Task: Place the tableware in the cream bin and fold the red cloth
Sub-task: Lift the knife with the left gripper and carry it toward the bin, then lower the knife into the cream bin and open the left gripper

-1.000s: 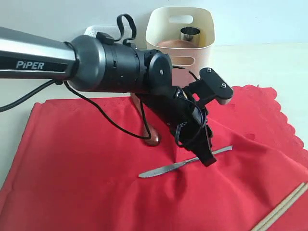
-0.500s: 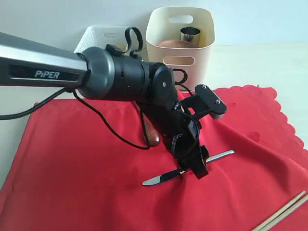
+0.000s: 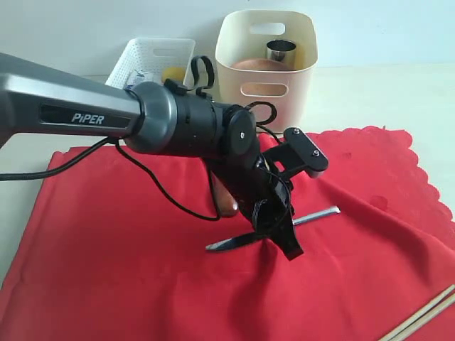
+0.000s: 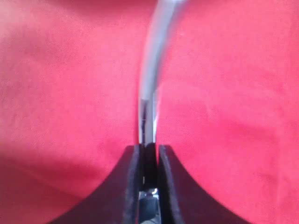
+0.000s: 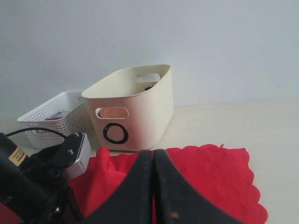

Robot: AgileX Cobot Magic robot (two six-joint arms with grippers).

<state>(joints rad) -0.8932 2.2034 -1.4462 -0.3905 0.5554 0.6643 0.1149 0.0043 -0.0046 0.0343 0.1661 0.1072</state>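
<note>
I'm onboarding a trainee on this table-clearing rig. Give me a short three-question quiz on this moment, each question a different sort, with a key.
1. True or false: the left gripper is shut on the metal serrated knife, with the large bright red cloth beneath it.
2. Where is the shiny steel cup? A in the tall cream plastic bin; B on the red cloth; C in the left gripper.
3. Short answer: which gripper is shut on nothing?
Key: 1 true; 2 A; 3 the right gripper.
</note>
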